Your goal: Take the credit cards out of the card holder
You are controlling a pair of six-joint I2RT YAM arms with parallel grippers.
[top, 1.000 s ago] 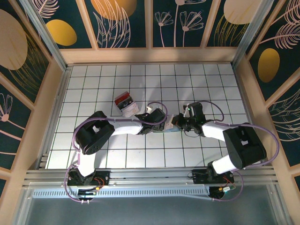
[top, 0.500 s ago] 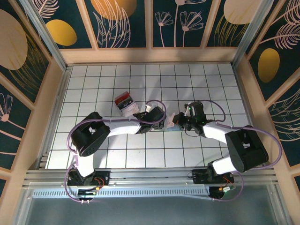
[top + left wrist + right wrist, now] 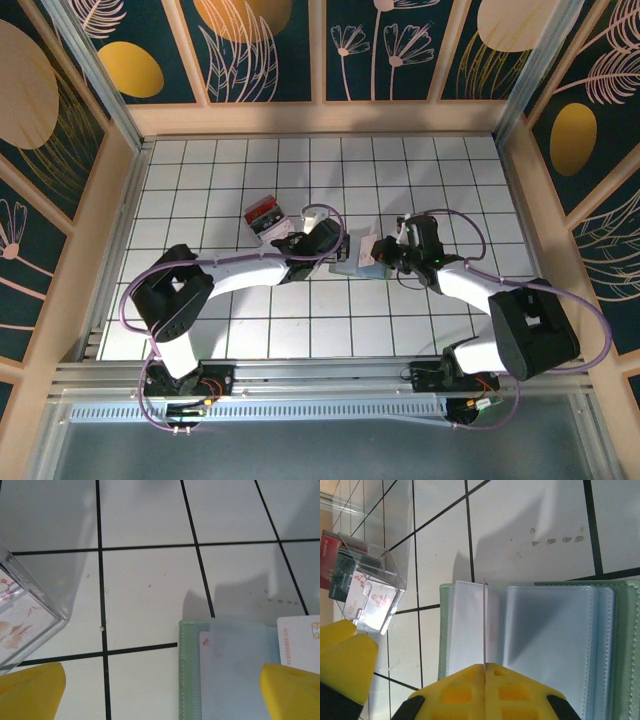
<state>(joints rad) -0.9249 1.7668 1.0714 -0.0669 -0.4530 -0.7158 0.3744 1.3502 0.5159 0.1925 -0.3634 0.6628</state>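
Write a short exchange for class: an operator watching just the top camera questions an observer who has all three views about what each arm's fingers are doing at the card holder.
Operator: From the top camera I can't judge the right arm's grip. Is it holding anything?
Observer: Yes. In the right wrist view the right fingers are shut on a thin card, seen edge-on over the open card holder.
Operator: And the left arm?
Observer: In the left wrist view the left fingers are spread wide near the holder's edge and grip nothing.
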